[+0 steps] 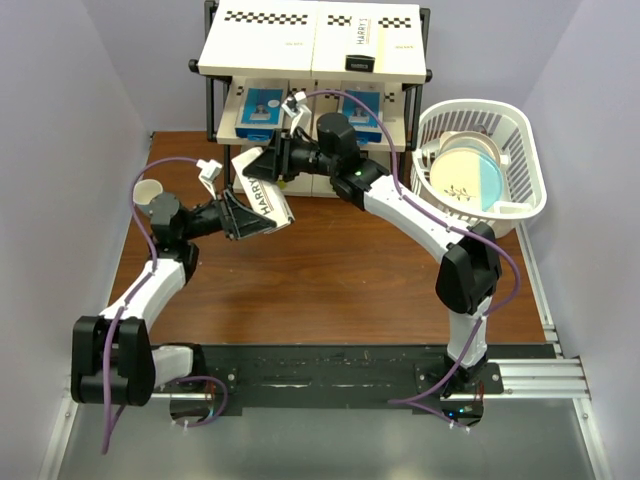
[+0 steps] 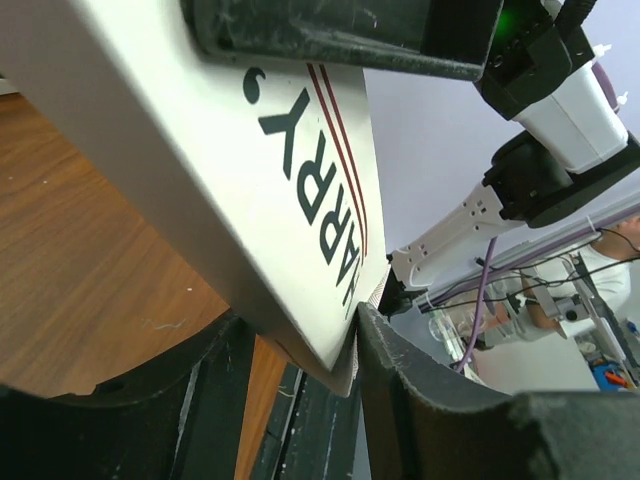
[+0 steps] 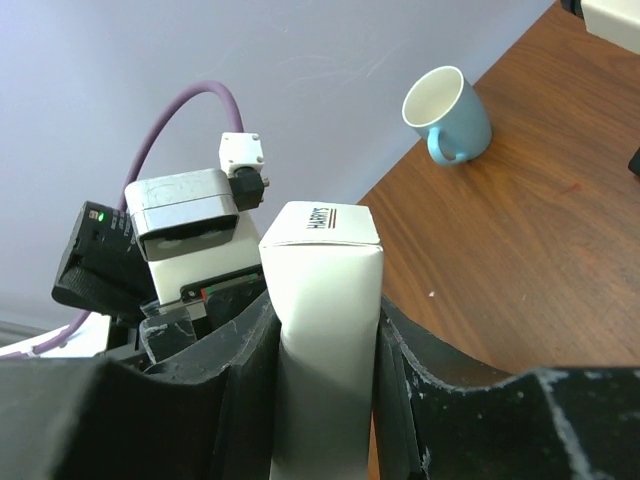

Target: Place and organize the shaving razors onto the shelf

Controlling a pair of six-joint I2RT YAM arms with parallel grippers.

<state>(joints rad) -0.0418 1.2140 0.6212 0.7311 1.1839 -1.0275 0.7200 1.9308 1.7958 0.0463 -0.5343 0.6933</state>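
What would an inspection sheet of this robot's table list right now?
Surface: brown wooden table.
Job's things: held Harry's box in the air between both claws; second Harry's box on top of the shelf; two blue-and-white boxes on its middle tier.
Clutter: blue cup on the table; white basket holding a plate.
Claws: right claw shut on the held box's end; left claw around the other end, grip unclear.
Cables: purple cables loop along both arms.
Surroundings: plain lilac walls.

At the right, white plastic lattice basket holding round cream and light-blue plate. At the far left of brown wooden desk, upright pale blue mug.
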